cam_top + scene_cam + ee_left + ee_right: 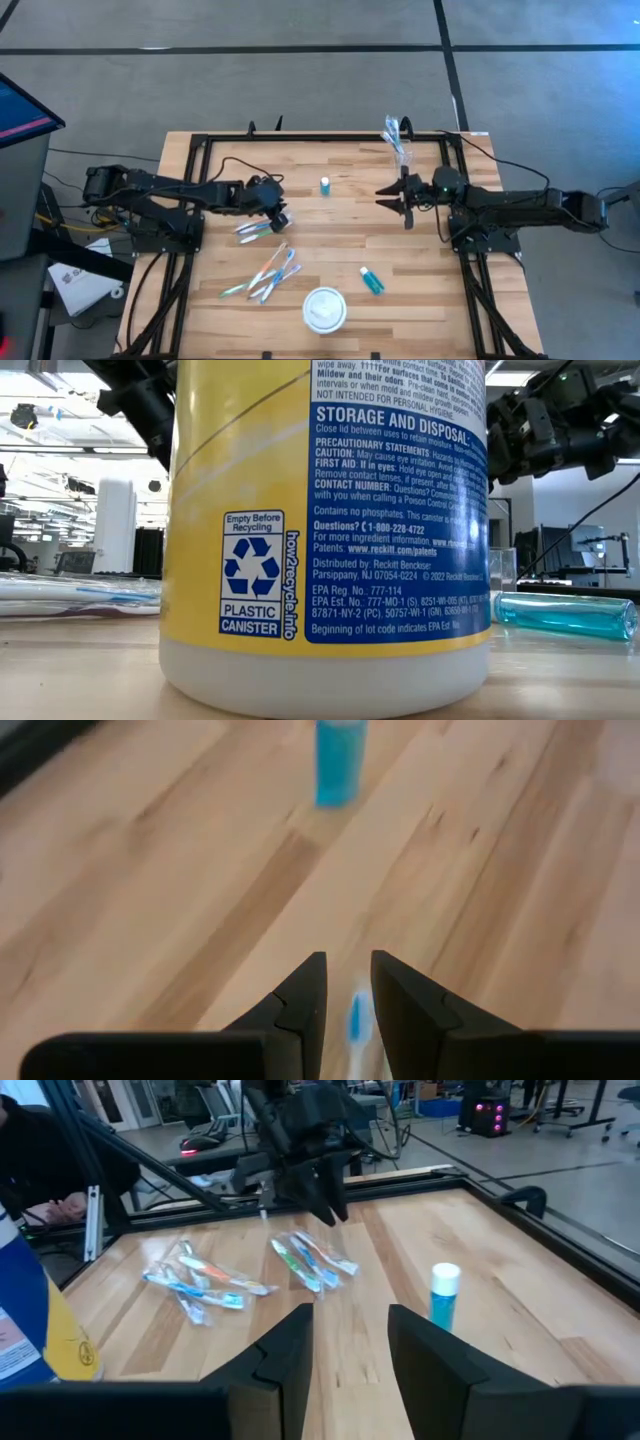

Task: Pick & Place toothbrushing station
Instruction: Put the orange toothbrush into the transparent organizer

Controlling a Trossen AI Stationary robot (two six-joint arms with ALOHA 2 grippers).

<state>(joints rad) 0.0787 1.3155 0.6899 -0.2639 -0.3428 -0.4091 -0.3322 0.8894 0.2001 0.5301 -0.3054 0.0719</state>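
My left gripper [280, 216] hangs just above a small bunch of pastel toothbrushes [254, 230] lying flat on the table left of centre; it also shows in the right wrist view [330, 1205]. Its fingers stand a narrow gap apart, and a blue-and-white brush [356, 1017] shows on the table through the gap. Several more toothbrushes [266, 275] lie nearer the front edge. One blue tube [325, 185] stands upright and another [371, 281] lies flat. A clear tumbler [503, 572] stands farther back. My right gripper [396, 197] is open and empty, right of the upright tube.
A yellow-labelled canister with a white lid [324, 308] stands near the front edge and fills the low view [330, 520]. A dark frame [300, 137] borders the wooden table. A person's hands [65, 1205] show beyond the table's left side.
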